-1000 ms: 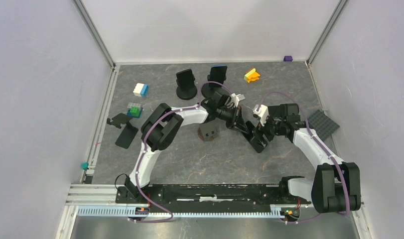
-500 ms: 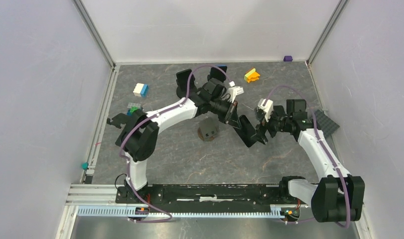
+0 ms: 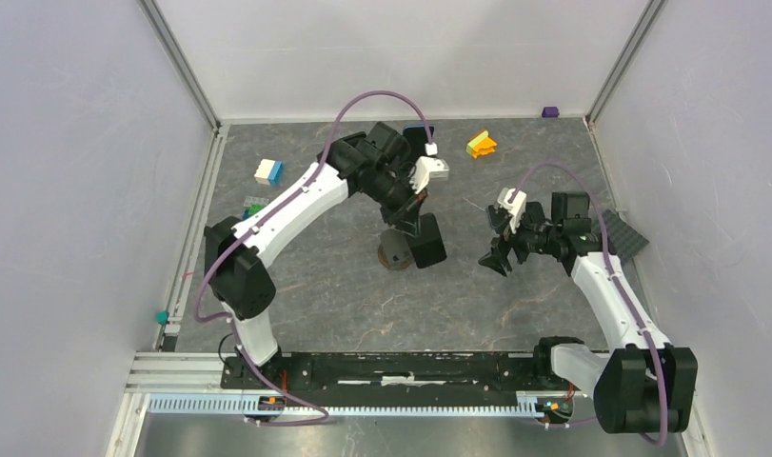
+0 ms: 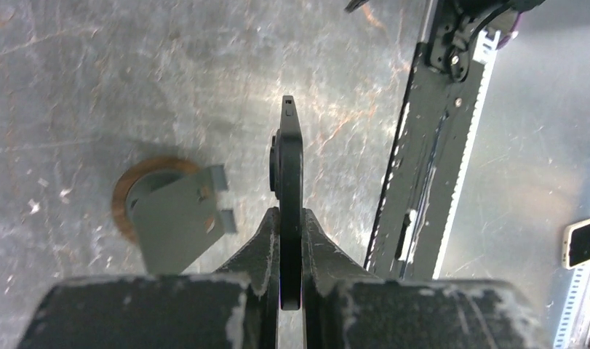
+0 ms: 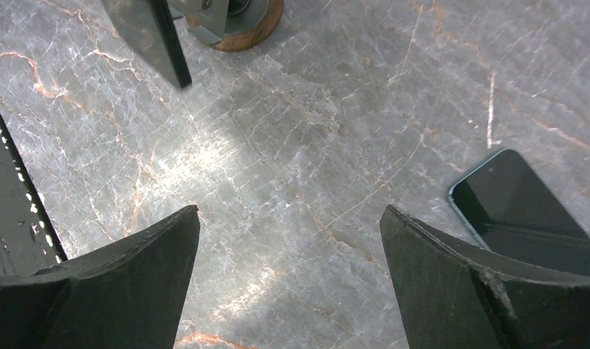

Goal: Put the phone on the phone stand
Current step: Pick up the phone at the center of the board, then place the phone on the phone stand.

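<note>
My left gripper (image 3: 416,217) is shut on a black phone (image 3: 427,241) and holds it upright just right of the phone stand (image 3: 395,253), a grey bracket on a round wooden base. In the left wrist view the phone (image 4: 290,163) stands edge-on between my fingers (image 4: 262,243), with the stand (image 4: 172,218) to its left, apart from it. My right gripper (image 3: 494,255) is open and empty to the right of the phone. In the right wrist view its jaws (image 5: 289,212) are spread wide over bare table, with the phone (image 5: 150,33) and the stand (image 5: 237,18) at the top.
A second dark phone (image 5: 521,211) lies flat on the table by my right fingers. Toy bricks sit at the back: white-blue (image 3: 268,171), green (image 3: 256,206), orange-yellow (image 3: 481,144), purple (image 3: 550,111). A grey baseplate (image 3: 618,236) lies at the right wall.
My left arm has swung left and carried the phone from in front of the right gripper to beside the stand. The right gripper now stands open, apart from the phone.
</note>
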You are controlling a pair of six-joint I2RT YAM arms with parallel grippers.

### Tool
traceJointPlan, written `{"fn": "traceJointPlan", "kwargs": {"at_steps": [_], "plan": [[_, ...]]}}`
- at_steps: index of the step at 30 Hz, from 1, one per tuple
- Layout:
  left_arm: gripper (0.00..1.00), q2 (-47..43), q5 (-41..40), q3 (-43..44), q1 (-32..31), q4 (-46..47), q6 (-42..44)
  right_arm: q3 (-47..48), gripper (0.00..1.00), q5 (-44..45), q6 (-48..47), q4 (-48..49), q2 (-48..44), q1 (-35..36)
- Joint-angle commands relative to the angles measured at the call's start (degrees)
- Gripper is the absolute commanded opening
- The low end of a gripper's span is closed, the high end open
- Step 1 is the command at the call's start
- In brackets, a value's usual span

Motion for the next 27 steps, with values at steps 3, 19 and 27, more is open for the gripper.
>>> {"fn": "traceJointPlan", "kwargs": {"at_steps": [3, 19, 27], "plan": [[0.02, -3.6, -0.9, 3.5, 5.1, -9.1, 10.0, -2.9, 0.98, -1.7, 0.6, 3.8, 0.6, -0.2], [0.02, 2.0, 7.0, 5.6, 10.9, -14.8, 13.5, -3.8, 0.98, -1.3, 0.0, 3.7, 1.6, -0.2], [0.02, 3.3, 7.0, 4.9, 11.2, -13.4, 12.0, -4.0, 0.98, -1.1, -0.4, 3.4, 1.5, -0.2]]}}
